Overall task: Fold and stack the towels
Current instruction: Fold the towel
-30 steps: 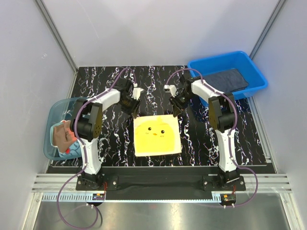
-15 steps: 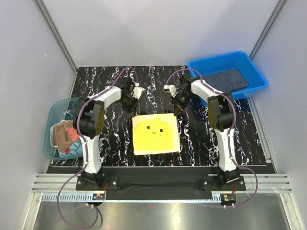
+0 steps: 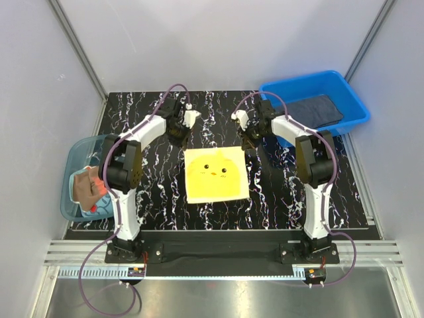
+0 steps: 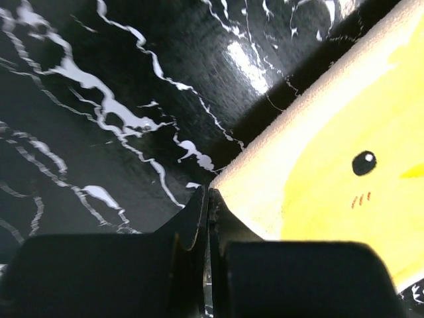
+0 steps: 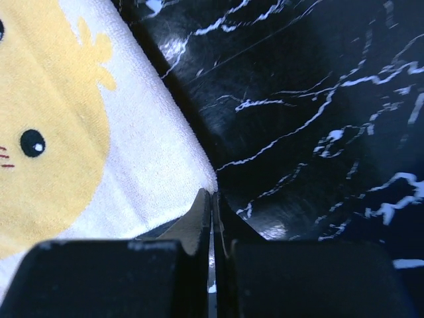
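as only wrist views show | left gripper point(image 4: 209, 196), right gripper point(image 5: 212, 198) clamp yellow towel point(image 3: 216, 174) corners

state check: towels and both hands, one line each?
yellow towel: unfolded, spread flat, both far corners pinched.
left hand: shut on yellow towel's far-left corner.
right hand: shut on its far-right corner.
dark towel: folded, in blue bin.
tub towels: crumpled, in teal tub.
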Controlling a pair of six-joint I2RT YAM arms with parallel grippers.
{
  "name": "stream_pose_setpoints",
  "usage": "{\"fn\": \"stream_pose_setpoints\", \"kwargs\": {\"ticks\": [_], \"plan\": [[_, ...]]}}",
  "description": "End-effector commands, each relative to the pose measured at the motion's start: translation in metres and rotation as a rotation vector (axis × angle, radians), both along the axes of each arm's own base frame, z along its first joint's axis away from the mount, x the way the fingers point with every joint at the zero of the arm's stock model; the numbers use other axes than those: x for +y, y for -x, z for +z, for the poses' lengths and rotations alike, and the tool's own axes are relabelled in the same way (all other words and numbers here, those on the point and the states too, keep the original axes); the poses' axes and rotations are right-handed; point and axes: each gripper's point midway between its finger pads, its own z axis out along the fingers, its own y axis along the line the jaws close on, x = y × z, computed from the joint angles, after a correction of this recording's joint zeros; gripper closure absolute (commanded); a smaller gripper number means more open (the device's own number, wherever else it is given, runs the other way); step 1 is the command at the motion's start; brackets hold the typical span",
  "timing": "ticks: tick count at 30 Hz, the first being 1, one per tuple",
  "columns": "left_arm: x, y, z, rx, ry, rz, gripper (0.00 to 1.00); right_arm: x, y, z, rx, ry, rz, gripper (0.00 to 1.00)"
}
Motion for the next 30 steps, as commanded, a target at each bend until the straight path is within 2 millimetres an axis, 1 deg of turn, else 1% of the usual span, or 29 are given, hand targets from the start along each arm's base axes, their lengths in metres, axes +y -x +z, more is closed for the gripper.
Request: {"fn": "stream_pose_setpoints", "kwargs": {"ticks": [1, 2, 3, 4, 7, 9, 10, 12, 13, 14, 15, 16, 17, 18, 19, 20, 21, 22, 23, 24, 26, 27, 29, 30], "plan": [[0.01, -0.02, 0.037, -0.172, -0.025, 0.003, 1.0, -0.001, -0.042, 0.062, -0.297, -0.031, -0.012, 1.0], [0.01, -0.02, 0.045, -0.198, -0.016, 0.002, 1.0, -0.001, -0.044, 0.066, -0.315, -0.032, -0.012, 1.0], [0.009, -0.022, 0.047, -0.217, -0.013, 0.002, 1.0, -0.001, -0.043, 0.067, -0.319, -0.034, -0.011, 1.0], [0.011, -0.02, 0.045, -0.215, -0.015, 0.006, 1.0, -0.001, -0.043, 0.067, -0.325, -0.031, -0.006, 1.0], [0.01, -0.018, 0.054, -0.228, -0.011, 0.01, 1.0, -0.004, -0.043, 0.07, -0.332, -0.023, -0.017, 1.0], [0.01, -0.017, 0.063, -0.243, -0.003, 0.01, 1.0, -0.004, -0.045, 0.076, -0.359, -0.028, -0.027, 1.0], [0.009, -0.014, 0.063, -0.241, 0.001, 0.011, 1.0, -0.006, -0.041, 0.08, -0.367, -0.031, -0.03, 1.0], [0.008, -0.011, 0.069, -0.254, 0.01, 0.01, 1.0, -0.007, -0.042, 0.088, -0.41, -0.034, -0.04, 1.0], [0.007, -0.008, 0.073, -0.264, 0.01, 0.009, 1.0, -0.01, -0.039, 0.085, -0.408, -0.03, -0.044, 1.0], [0.004, -0.005, 0.074, -0.266, 0.011, -0.001, 1.0, -0.01, -0.038, 0.094, -0.436, -0.036, -0.046, 1.0], [0.003, -0.002, 0.076, -0.271, 0.011, -0.003, 1.0, -0.011, -0.037, 0.094, -0.448, -0.034, -0.047, 1.0], [0.003, 0.001, 0.08, -0.278, 0.011, 0.0, 1.0, -0.013, -0.029, 0.094, -0.454, -0.035, -0.045, 1.0], [0.002, 0.005, 0.08, -0.276, 0.009, -0.007, 1.0, -0.014, -0.033, 0.1, -0.496, -0.047, -0.052, 1.0], [-0.001, 0.009, 0.08, -0.278, 0.008, -0.014, 1.0, -0.015, -0.031, 0.1, -0.51, -0.047, -0.056, 1.0], [-0.001, 0.015, 0.075, -0.267, 0.0, -0.013, 1.0, -0.018, -0.022, 0.097, -0.514, -0.045, -0.057, 1.0], [-0.001, 0.019, 0.08, -0.279, 0.004, -0.013, 1.0, -0.018, -0.024, 0.104, -0.555, -0.055, -0.068, 1.0], [-0.005, 0.023, 0.08, -0.282, 0.007, -0.018, 1.0, -0.021, -0.022, 0.105, -0.568, -0.052, -0.08, 1.0], [-0.006, 0.03, 0.074, -0.267, 0.009, -0.018, 1.0, -0.025, -0.012, 0.103, -0.569, -0.052, -0.079, 1.0], [-0.009, 0.034, 0.076, -0.275, 0.015, -0.02, 1.0, -0.023, -0.014, 0.11, -0.612, -0.068, -0.077, 1.0], [-0.012, 0.033, 0.076, -0.292, 0.023, -0.017, 1.0, -0.021, -0.009, 0.109, -0.612, -0.082, -0.066, 1.0], [-0.021, 0.032, 0.074, -0.291, 0.057, -0.024, 1.0, -0.02, -0.001, 0.1, -0.578, -0.088, -0.052, 1.0], [-0.026, 0.026, 0.069, -0.291, 0.068, -0.027, 1.0, -0.018, 0.0, 0.096, -0.56, -0.093, -0.048, 1.0], [-0.03, 0.008, 0.07, -0.293, 0.064, -0.001, 0.94, -0.017, 0.0, 0.091, -0.533, -0.092, -0.048, 1.0], [-0.031, 0.004, 0.05, -0.234, 0.041, 0.006, 0.9, -0.017, -0.001, 0.092, -0.532, -0.096, -0.05, 1.0]]}}
